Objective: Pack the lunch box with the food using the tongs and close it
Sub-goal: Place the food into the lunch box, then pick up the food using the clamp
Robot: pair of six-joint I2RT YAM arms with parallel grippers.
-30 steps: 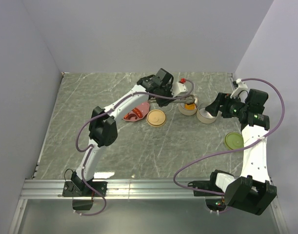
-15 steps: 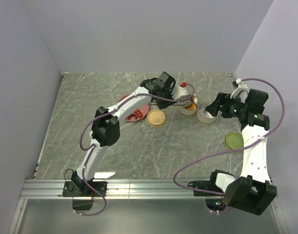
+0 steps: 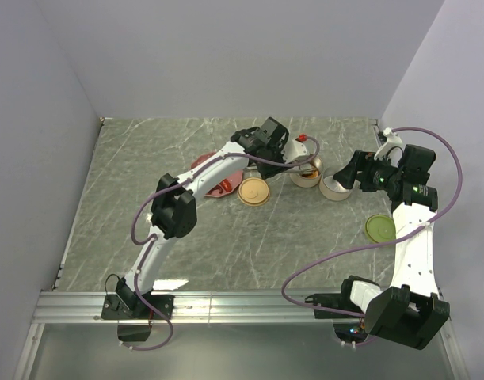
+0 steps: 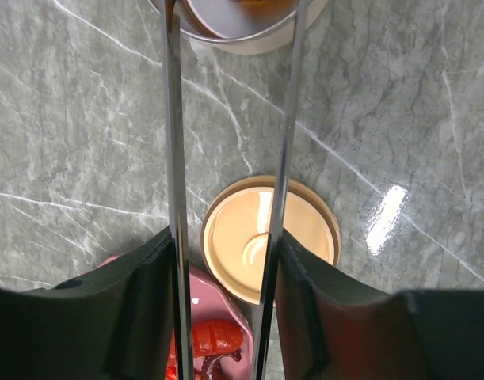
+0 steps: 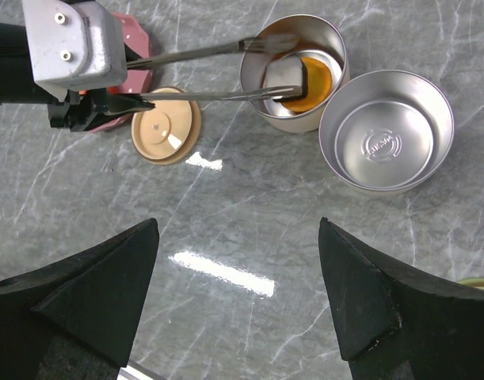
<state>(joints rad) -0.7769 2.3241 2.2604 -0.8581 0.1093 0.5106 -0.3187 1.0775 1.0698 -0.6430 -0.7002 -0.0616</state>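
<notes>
Left fingers (image 4: 139, 317) holding the tongs (image 4: 172, 142) have eased — block (image 5: 283, 75) seemingly released into the steel tin (image 5: 293, 119) — right fingers (image 5: 91, 293) wide, empty.

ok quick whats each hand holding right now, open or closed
left hand: half open, holding the tongs
right hand: open, holding nothing

The table (image 3: 146, 158) is grey-green marble with thin white veins. The tongs (image 4: 173, 127) are shiny grey metal. The plate (image 4: 226, 305) is pink, with a glossy red sausage (image 4: 214, 339) on it. The near lid (image 4: 305, 229) is pale tan; the lid on the right (image 3: 379, 229) is light green. Both tins (image 5: 297, 119) are silver. One holds an orange piece (image 5: 319, 75) and a pale block (image 5: 283, 75) with a dark edge. The arms (image 3: 206, 170) are white with black joints, their cables (image 3: 337, 253) purple.
</notes>
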